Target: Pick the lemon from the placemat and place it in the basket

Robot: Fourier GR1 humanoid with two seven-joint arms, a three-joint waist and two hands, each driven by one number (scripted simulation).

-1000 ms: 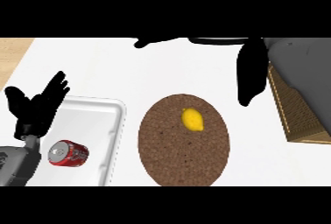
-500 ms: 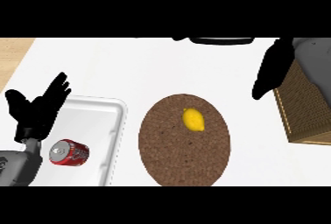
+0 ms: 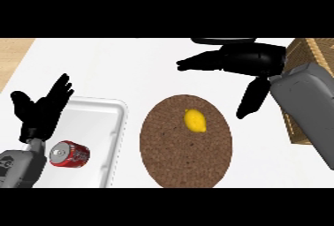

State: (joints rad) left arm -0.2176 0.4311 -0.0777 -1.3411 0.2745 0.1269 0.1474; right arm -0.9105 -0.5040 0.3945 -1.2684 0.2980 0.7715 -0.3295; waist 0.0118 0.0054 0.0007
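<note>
A yellow lemon point(image 3: 195, 121) lies on the upper half of a round brown placemat point(image 3: 187, 152) in the middle of the white counter. My right hand point(image 3: 244, 59) hovers above and to the right of the lemon, open, with its fingers spread toward the left and the thumb hanging down; it does not touch the lemon. A woven basket point(image 3: 305, 50) shows at the right edge, mostly hidden behind my right forearm. At the left edge my left hand point(image 3: 40, 111) rests open with its fingers up.
A white tray point(image 3: 108, 119) lies left of the placemat. A red can point(image 3: 69, 154) stands upright in the tray, near my left forearm. A strip of wooden floor shows at the far upper left.
My right arm has swung in from the right, so the forearm now covers most of the basket. The hand has turned with its fingers pointing left above the placemat. The left hand and lemon stayed put.
</note>
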